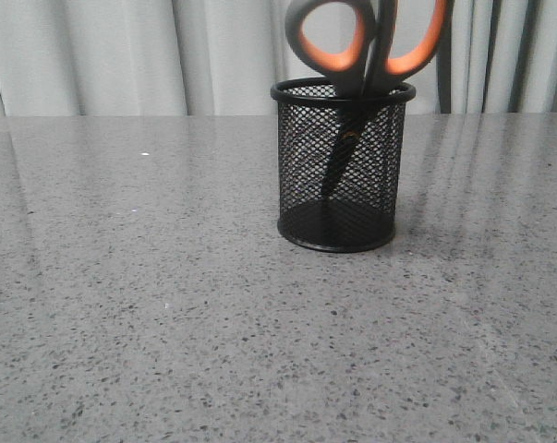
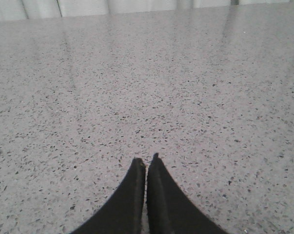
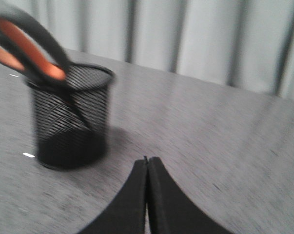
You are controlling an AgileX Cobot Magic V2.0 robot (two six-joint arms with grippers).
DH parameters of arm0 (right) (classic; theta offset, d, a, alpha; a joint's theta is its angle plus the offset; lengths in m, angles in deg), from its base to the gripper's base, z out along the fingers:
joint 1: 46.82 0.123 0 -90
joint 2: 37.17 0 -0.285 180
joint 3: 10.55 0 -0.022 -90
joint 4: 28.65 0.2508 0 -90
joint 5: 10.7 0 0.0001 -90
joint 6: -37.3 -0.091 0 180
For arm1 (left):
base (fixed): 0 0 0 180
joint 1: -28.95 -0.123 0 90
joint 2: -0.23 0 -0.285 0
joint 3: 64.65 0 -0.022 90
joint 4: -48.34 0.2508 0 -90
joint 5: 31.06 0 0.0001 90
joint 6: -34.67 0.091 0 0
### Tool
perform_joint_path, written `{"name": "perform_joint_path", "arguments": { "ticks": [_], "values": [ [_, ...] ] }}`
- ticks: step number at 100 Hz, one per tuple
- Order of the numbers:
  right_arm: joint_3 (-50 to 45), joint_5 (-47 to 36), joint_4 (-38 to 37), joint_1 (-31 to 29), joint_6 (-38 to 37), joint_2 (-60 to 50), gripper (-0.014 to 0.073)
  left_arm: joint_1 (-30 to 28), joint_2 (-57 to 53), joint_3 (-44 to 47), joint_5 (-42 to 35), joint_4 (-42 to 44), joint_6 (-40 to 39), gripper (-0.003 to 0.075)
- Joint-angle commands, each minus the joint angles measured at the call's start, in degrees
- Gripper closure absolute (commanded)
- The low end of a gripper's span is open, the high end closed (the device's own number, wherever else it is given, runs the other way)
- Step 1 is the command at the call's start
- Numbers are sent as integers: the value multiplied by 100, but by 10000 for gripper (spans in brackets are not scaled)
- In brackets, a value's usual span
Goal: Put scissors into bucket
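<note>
Left hand [image 2: 147, 168] was pressed together, empty, over bare speckled desk [image 2: 186, 97]. Right hand [image 3: 147, 165] was also together, holding nothing, low centre of its blurred wrist view, apart from the bucket [image 3: 71, 117] at left. In the front view, scissors [image 1: 370, 46] stood blades-down inside the bucket [image 1: 338, 166], orange-lined handles sticking above the rim, upper centre. Grey curtain [image 1: 121, 55] behind.

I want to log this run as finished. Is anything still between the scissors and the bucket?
Nothing visible. The scissors already stand blades-down inside the bucket, handles above its rim. The right hand is shut and clear of them, with bare table between.
</note>
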Motion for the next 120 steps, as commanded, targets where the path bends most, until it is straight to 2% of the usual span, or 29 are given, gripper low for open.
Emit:
{"name": "perform_joint_path", "arguments": {
  "ticks": [1, 35, 51, 120],
  "values": [
    [-141, -572, 66, -384, 32, -128, 654, -4, -158, 256, -310, -36, -60, 740],
    [-149, 2416, 186, -1421, 32, -1862, 654, -4, -158, 256, -310, -36, -60, 740],
    [-149, 3453, 186, -1671, 32, -2507, 654, -4, -158, 256, -310, -36, -60, 740],
    [-149, 3513, 149, -1681, 32, -2647, 654, -4, -158, 256, -310, -36, -60, 740]
  ]
}}
